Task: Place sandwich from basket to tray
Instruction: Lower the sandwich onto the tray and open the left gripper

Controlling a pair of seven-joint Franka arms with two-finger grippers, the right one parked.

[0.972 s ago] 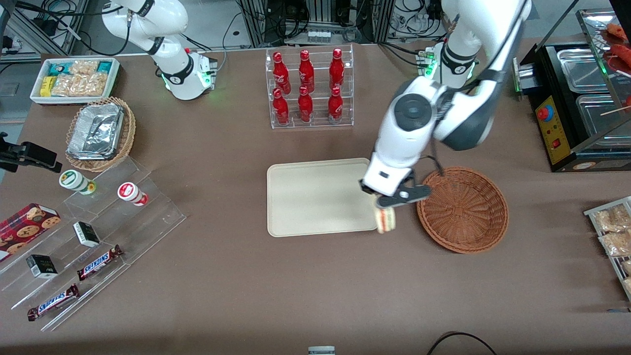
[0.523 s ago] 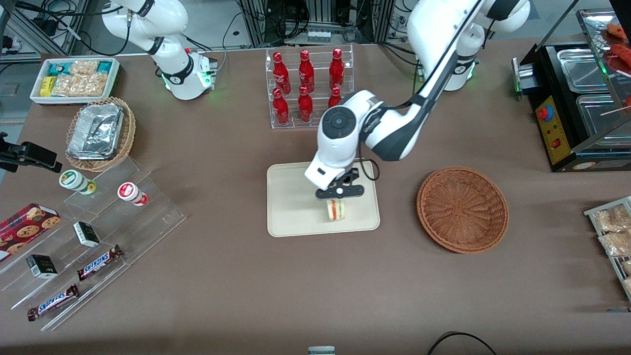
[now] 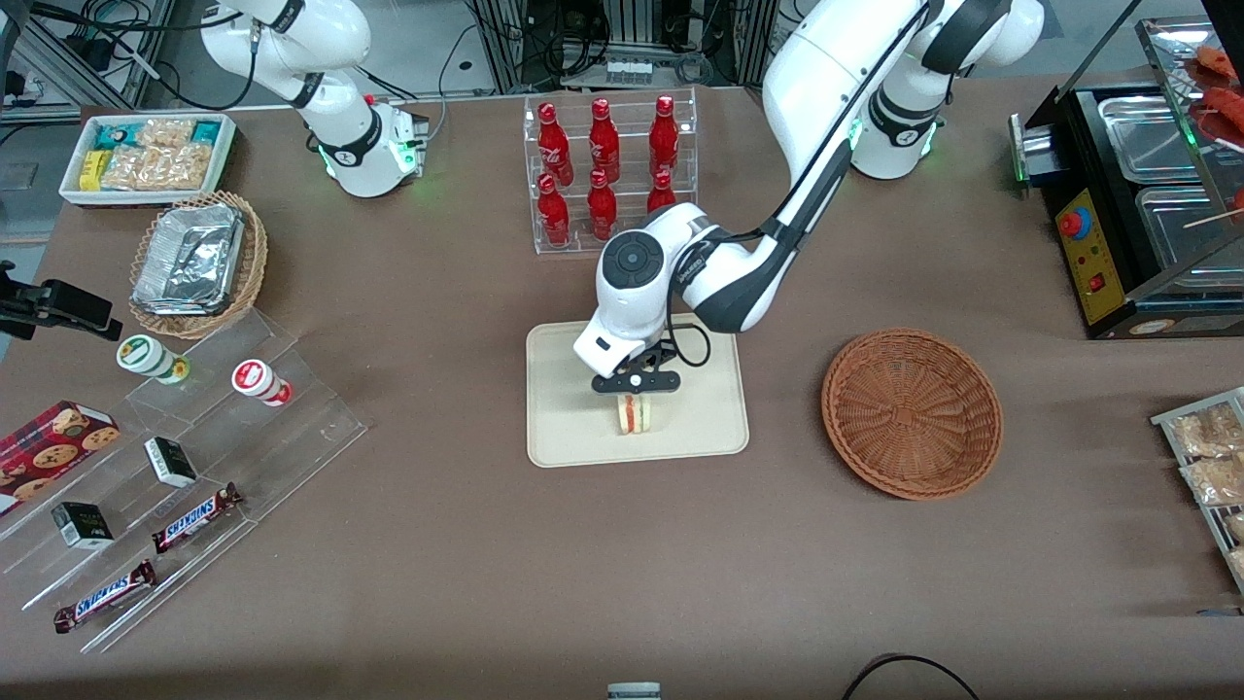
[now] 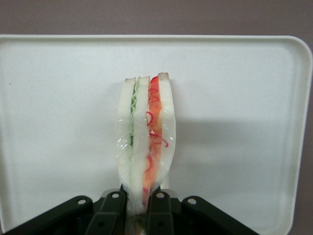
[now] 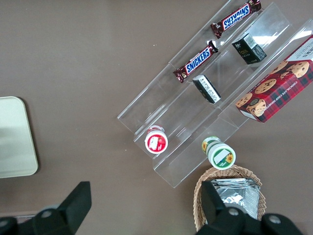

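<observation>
- Brown cloth covers the table [image 3: 466,583], with cable-strewn racks and equipment past its edge farthest from the front camera.
- Toward the parked arm's end, clear acrylic steps [image 3: 194,457] hold two bars printed "SNICKERS" [image 3: 197,516], small dark boxes, two round cups and a red chocolate-chip cookie box [image 3: 49,447].
- A tan wicker basket of foil containers [image 3: 194,261] and a white bin of snack packets [image 3: 148,156] sit farther from the front camera than the steps.
- Six red Coca-Cola bottles stand in a clear rack [image 3: 607,175].
- The gripper [image 3: 635,382] hangs over the cream-beige tray [image 3: 573,437], its fingers [image 4: 159,210] pinched narrow on one end of the sandwich [image 3: 634,414].
- The clear-wrapped sandwich stands on edge above the tray's middle, red and green filling showing between white bread; whether it touches the tray cannot be told.
- The reddish-brown basket [image 3: 912,412] lies toward the working arm's end, well apart from the tray.
- A black warming cabinet [image 3: 1127,194] with steel pans stands at that end.
</observation>
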